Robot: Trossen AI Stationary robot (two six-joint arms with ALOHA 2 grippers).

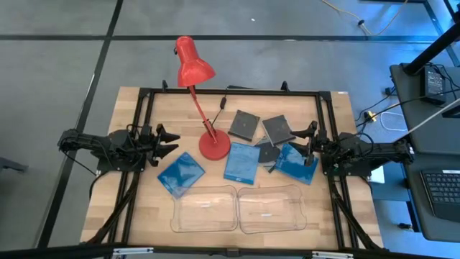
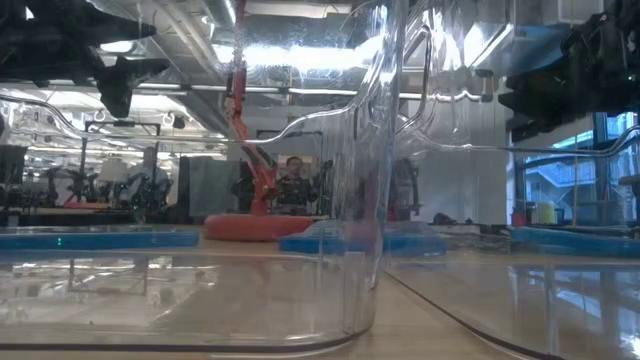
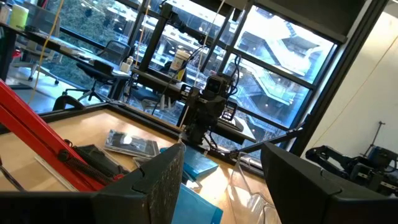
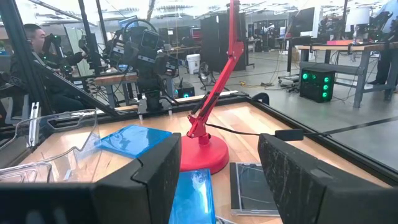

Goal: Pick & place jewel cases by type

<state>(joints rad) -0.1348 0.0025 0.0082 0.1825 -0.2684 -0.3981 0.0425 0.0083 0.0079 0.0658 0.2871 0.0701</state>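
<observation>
Wood table [image 1: 144,208], lab bkgd.

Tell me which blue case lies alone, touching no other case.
The blue case nearest the left pincer, left of the lamp base. It lies alone; the other two blue cases belong to the cluster on the right.

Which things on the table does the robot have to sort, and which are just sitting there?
To sort:
- blue jewel cases
- dark jewel cases

Just sitting there:
- red lamp
- two clear trays, still empty
</observation>
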